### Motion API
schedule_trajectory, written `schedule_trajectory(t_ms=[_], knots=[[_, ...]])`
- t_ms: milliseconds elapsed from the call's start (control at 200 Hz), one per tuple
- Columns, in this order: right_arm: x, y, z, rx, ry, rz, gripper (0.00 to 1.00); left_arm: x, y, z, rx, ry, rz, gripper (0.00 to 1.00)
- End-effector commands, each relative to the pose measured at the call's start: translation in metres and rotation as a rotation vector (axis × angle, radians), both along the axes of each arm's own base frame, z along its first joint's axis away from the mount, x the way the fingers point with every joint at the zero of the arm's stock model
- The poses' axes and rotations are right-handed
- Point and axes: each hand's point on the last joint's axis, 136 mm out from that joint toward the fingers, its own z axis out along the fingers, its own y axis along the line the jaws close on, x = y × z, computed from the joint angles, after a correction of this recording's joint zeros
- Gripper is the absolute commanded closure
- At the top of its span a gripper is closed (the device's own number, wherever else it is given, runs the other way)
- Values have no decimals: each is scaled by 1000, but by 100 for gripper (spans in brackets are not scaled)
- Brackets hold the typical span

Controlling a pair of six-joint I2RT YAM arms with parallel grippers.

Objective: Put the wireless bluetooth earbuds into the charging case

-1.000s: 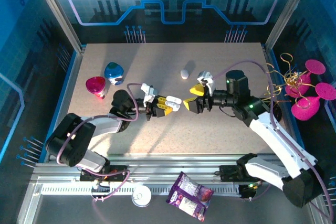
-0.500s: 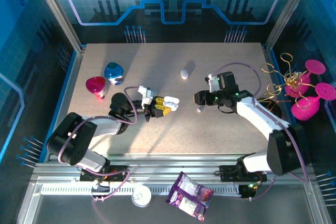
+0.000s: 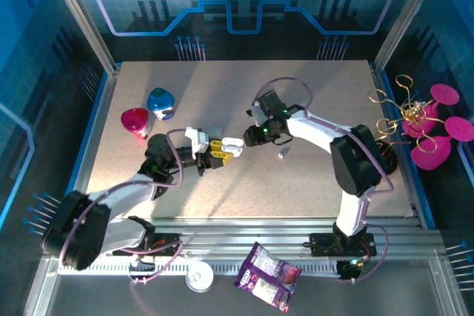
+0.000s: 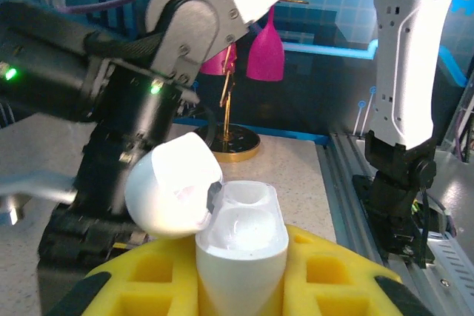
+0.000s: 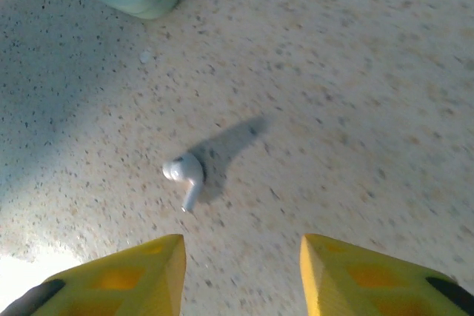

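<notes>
Though near, earbud [image 5: 185,175] beyond right fingers [image 5: 118,279].

Right gripper [image 3: 254,136] swung left, narrowing; left gripper [image 3: 221,148], charging case [image 4: 241,238] shifted left.

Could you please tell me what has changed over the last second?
The right arm swung its elbow left and away, carrying the right pincer leftward; its jaws stand open and empty. The left pincer drew back slightly to the left, still shut on the open charging case. The loose earbud has not moved in the last half-second. The red object and blue object stayed put.
</notes>
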Motion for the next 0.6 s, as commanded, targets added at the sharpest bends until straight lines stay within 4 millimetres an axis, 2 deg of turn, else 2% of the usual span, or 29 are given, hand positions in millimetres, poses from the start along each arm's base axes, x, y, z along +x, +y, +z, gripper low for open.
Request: schedule_trajectory(t_ms=[0,255,595], knots=[[-7,9,-14,-103,58,47,58,0,9,-9,57,-9,66,88],[-10,29,-24,-287,109,25,59,-7,14,1,49,-60,100,87],[-19,36,-33,-479,184,-9,58,-9,13,2,47,-74,91,87]])
